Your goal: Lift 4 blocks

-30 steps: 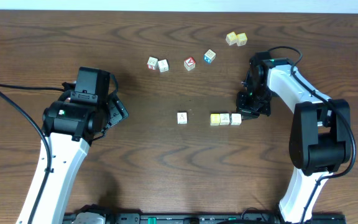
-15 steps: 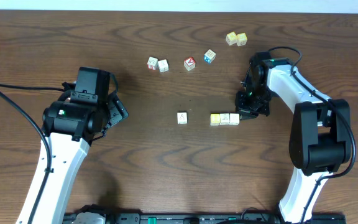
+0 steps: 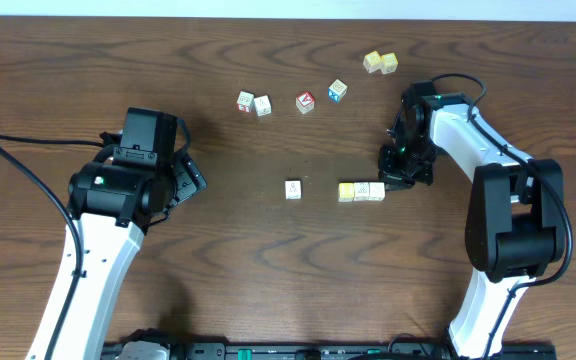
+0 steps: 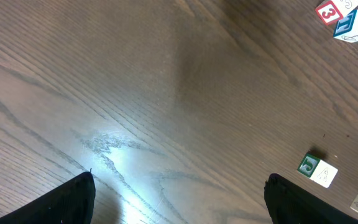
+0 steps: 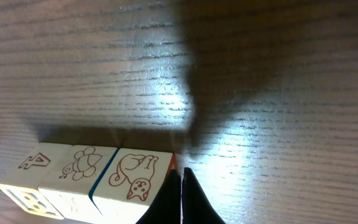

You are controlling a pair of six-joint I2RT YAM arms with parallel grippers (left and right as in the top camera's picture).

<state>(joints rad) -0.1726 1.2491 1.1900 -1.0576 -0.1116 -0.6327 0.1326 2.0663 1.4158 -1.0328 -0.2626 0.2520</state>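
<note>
Three letter blocks lie in a row: a yellow-topped one (image 3: 346,191) and two whitish ones (image 3: 362,190) (image 3: 377,189). The fourth block (image 3: 293,189) sits alone to their left. My right gripper (image 3: 392,183) is shut and empty, its tips low at the row's right end. In the right wrist view the right gripper (image 5: 180,172) touches the right side of the cat-picture block (image 5: 135,177), with the other two (image 5: 82,165) (image 5: 39,162) beyond it. My left gripper (image 3: 183,176) hangs open over bare wood at the left; in its wrist view the left gripper (image 4: 180,180) is empty, with the lone block (image 4: 316,169) to its right.
Toward the back lie a cube pair (image 3: 253,103), a red-faced cube (image 3: 305,102), a blue-faced cube (image 3: 337,91) and a pale yellow-green pair (image 3: 380,63). Black cables run off both arms. Bare wood lies between the left gripper and the lone block.
The rightmost block of the row has slid a touch left against its neighbour, with the shut right gripper behind it. The left arm has not moved.
</note>
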